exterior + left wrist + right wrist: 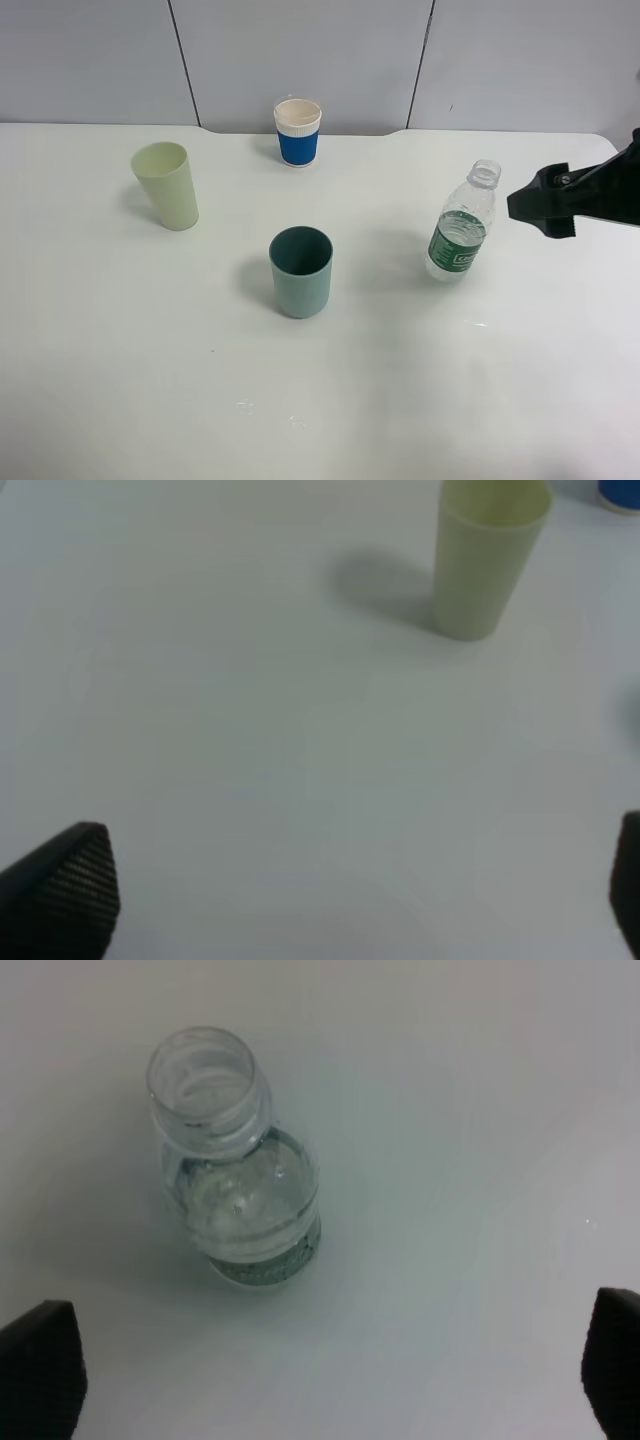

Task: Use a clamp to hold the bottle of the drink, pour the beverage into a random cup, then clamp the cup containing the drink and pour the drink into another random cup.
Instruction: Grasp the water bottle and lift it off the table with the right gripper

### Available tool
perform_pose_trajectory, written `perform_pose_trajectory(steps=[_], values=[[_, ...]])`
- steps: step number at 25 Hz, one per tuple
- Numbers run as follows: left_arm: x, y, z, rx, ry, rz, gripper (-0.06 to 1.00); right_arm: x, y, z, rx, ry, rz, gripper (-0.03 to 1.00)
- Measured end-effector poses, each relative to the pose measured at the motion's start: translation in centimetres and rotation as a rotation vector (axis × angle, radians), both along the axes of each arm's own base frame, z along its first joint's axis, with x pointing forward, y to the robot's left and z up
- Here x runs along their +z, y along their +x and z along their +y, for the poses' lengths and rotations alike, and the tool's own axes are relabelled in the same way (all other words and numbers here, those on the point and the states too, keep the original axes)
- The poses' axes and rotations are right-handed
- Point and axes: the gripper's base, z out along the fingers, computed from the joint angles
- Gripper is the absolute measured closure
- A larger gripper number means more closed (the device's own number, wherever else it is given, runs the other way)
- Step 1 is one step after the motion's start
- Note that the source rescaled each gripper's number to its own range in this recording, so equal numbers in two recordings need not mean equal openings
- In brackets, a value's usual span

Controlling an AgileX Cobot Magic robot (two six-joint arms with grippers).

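White surface (120, 390) carries everything. Right tool (325, 1375) hangs near the bottle (462, 225), not touching, jaws spread wide and empty; most of its arm is cut off at the frame edge. Left tool (350, 905) is likewise wide apart and empty, with only its tips showing, and is absent from the high view. Bottle stands upright to the right of the teal cup (301, 272), uncapped. Probably light, thin-walled, squashy, slick; take it at the green label band, gently, or water spurts out. Teal cup and pale yellow-green cup (167, 185) look stiff and smooth. Water level hard to read.
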Motion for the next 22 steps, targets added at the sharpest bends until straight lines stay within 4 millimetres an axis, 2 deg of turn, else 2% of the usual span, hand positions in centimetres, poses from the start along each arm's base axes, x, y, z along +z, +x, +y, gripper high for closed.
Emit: perform_pose_trajectory(steps=[8,14,22], values=[[0.0,0.0,0.0,-0.002,0.005,0.000,-0.06,-3.2,1.3,1.8,0.050,-0.002,0.072,-0.03],[0.0,0.0,0.0,0.000,0.000,0.000,-0.06,-6.9,1.1,1.9,0.040,-0.006,0.144,-0.03],[0.0,0.0,0.0,0.000,0.000,0.000,-0.06,-9.8,0.6,1.8,0.001,0.033,0.154,-0.03]])
